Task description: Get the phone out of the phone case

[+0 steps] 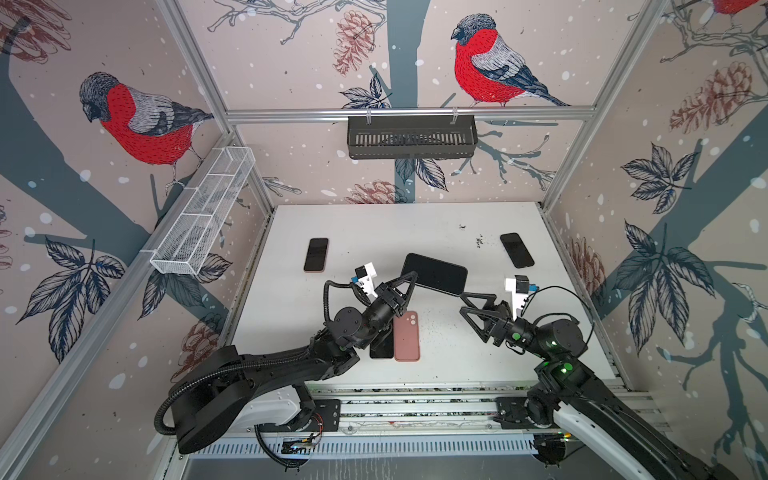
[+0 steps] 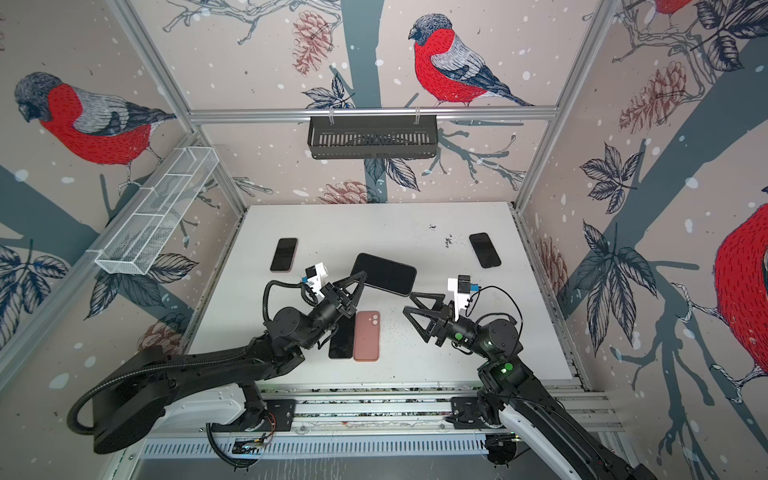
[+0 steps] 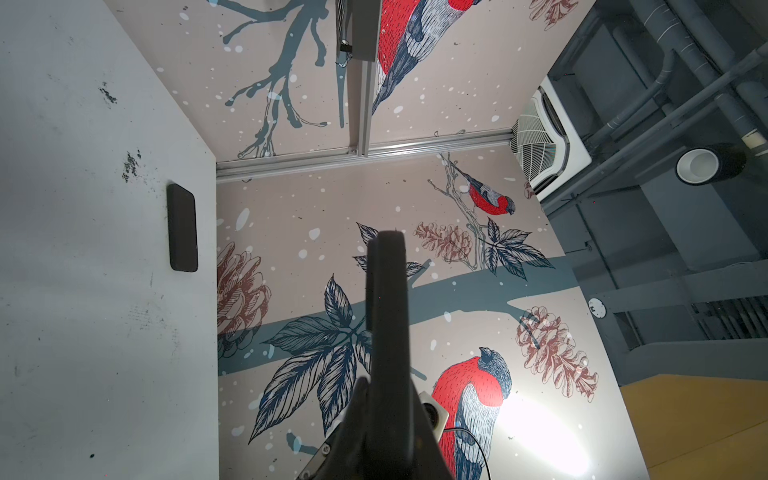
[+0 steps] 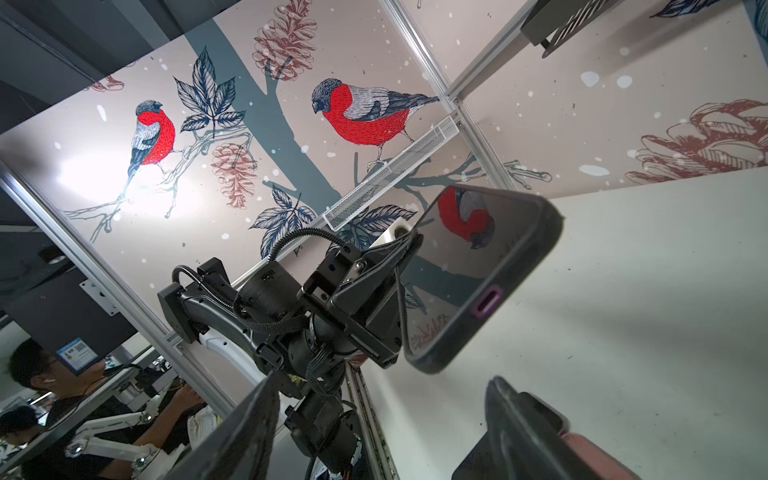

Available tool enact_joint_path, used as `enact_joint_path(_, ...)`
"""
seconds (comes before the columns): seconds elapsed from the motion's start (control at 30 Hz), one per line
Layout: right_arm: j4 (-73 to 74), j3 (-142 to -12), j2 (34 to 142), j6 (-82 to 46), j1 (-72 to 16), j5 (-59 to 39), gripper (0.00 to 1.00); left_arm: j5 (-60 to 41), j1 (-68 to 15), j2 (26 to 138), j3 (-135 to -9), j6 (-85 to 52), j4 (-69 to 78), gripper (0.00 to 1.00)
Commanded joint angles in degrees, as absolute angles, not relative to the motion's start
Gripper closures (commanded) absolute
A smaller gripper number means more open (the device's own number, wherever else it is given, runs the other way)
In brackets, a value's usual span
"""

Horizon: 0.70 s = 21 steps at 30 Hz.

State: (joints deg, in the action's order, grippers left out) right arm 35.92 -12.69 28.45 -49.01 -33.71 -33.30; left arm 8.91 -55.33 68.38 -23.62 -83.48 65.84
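A phone in a dark phone case (image 1: 434,274) (image 2: 384,273) hangs above the middle of the table, screen up and roughly level. My left gripper (image 1: 411,277) (image 2: 360,277) is shut on its left short end. The right wrist view shows the screen (image 4: 469,257) mirroring the wallpaper and a purple port (image 4: 490,301) through the case's cut-out. In the left wrist view the cased phone (image 3: 386,316) is edge-on between the shut jaws. My right gripper (image 1: 462,302) (image 2: 408,302) stands open just off the phone's right end, touching nothing; its fingers (image 4: 511,415) are wide apart.
On the white table (image 1: 457,357) lie an empty pink case (image 1: 406,336) with a black phone (image 1: 382,347) beside it, partly under the left arm. A phone (image 1: 316,254) lies at far left and a dark-cased one (image 1: 516,250) at far right. A black basket (image 1: 411,137) and a white mesh tray (image 1: 203,220) hang on the walls.
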Motion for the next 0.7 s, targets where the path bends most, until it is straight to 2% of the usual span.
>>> enact_joint_path(0.0, 42.82, -12.00, 29.11, -52.72, -33.67, -34.73, 0.31, 8.62, -55.27, 68.39, -23.55, -83.14, 73.03, 1.00)
enact_joint_path(0.3, 45.53, -12.15, 31.79, -54.62, -33.57, -34.73, 0.50, 8.09, -55.25, 69.40, -23.03, -83.22, 75.29, 1.00)
enact_joint_path(0.67, 47.67, -12.04, 33.99, -55.83, -32.80, -34.97, 0.62, 7.31, -55.37, 70.02, -22.94, -82.87, 76.11, 1.00)
